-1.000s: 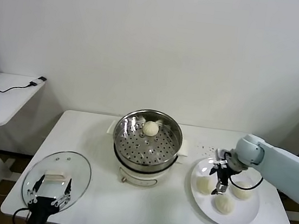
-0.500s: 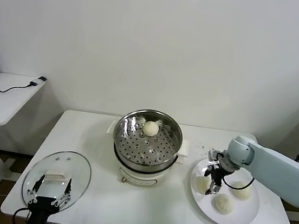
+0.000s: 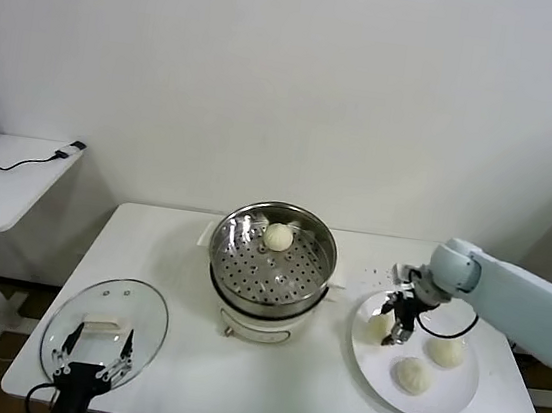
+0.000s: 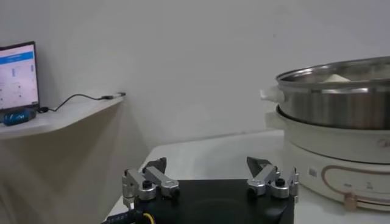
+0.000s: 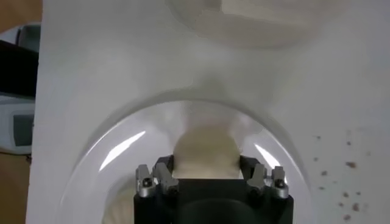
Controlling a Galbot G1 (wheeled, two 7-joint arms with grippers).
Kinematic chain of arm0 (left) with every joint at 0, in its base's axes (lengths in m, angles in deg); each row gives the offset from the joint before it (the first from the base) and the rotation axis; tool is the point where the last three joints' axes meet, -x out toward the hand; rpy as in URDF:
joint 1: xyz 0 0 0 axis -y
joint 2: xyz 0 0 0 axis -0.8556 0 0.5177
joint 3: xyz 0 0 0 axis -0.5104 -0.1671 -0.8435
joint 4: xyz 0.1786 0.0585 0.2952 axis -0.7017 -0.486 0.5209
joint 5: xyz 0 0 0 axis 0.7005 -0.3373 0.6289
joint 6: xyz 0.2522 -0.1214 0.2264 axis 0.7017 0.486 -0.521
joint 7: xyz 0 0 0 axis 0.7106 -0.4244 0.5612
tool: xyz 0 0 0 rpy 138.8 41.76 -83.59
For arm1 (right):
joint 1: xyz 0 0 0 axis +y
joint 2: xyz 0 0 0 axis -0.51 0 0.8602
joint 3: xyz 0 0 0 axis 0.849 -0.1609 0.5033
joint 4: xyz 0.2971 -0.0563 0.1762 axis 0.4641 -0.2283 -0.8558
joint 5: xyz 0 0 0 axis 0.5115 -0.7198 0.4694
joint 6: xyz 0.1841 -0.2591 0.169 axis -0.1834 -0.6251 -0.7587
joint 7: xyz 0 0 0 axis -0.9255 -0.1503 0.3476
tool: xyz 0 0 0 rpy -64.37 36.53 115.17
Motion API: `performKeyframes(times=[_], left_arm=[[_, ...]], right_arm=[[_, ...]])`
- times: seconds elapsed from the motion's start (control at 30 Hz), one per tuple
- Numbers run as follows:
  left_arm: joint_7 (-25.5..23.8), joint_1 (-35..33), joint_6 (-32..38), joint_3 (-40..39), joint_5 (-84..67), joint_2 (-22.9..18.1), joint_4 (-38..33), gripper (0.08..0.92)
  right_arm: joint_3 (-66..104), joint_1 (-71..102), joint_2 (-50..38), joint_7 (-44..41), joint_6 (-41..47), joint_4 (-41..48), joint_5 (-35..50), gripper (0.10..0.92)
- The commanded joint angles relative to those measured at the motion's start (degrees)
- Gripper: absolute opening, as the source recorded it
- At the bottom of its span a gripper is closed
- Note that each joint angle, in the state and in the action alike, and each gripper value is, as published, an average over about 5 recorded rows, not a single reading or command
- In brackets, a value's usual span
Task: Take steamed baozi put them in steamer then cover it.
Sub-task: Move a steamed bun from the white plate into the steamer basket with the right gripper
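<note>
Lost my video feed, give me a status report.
Right gripper shut on a baozi over the plate. Left gripper open, parked by the cover. One bun in steamer; nothing blocking.

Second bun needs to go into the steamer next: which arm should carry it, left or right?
Right. The right gripper is shut on a bun over the plate, beside the steamer. The left gripper hangs open near the lid, far from the buns.
</note>
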Motion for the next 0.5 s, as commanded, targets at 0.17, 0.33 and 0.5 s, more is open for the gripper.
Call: performKeyframes(times=[0.17, 0.33, 0.5], left_arm=[[0.0, 0.3, -0.3, -0.5, 0.0, 0.3, -0.5, 0.823], [0.0, 0.6, -0.4, -1.2, 0.0, 0.3, -0.7, 0.823], [-0.1, 0.8, -0.4, -1.8, 0.0, 0.5, -0.7, 0.823]], right_arm=[[-21.4, -32.6, 5.6, -1.8, -2.6, 2.9, 15.8, 0.687], [-23.9, -37.8, 13.3, -2.0, -2.0, 5.8, 23.5, 0.687], [-20.4, -35.4, 21.1, -0.9, 0.3, 7.2, 27.2, 0.687]])
